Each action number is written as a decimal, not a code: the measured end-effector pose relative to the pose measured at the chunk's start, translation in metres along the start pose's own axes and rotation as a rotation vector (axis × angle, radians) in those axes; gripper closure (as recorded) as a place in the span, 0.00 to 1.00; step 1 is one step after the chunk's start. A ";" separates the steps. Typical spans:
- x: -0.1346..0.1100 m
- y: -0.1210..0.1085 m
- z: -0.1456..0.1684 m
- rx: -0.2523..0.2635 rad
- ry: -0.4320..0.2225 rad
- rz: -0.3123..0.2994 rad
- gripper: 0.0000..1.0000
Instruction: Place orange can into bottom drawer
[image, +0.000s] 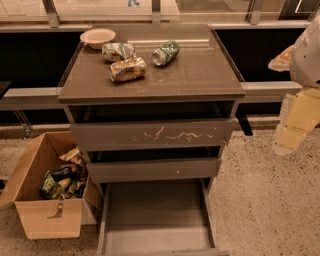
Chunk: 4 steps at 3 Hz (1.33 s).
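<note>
Orange can (127, 69) is lying on its side on the counter (200, 75). Bottom drawer (155, 215) is sitting pulled out. End effector (295, 122) is hanging off to the right, can't tell its grip state tbh.

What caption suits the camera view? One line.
Orange can lies on cabinet top, bottom drawer open, gripper at far right.

Orange can (127, 69): small, orange-tan and white with silvery ends. Lies on its side on the worktop (200, 75), left of centre, long axis roughly left to right.

Bottom drawer (155, 212): wide, grey-brown, with low side walls and a flat floor. Pulled open towards the near side.

Hand (292, 125): at the right edge, well apart from both.
</note>
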<state>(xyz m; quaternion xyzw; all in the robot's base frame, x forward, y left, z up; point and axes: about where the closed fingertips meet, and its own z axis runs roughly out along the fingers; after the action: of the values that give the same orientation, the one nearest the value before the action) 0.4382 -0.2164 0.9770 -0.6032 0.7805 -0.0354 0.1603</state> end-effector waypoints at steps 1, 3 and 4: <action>0.000 0.000 0.000 0.000 0.000 0.000 0.00; -0.066 -0.086 0.034 0.053 -0.191 -0.163 0.00; -0.113 -0.121 0.052 0.040 -0.295 -0.237 0.00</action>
<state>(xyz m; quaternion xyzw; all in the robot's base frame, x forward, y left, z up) 0.5908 -0.1341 0.9810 -0.6863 0.6710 0.0192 0.2799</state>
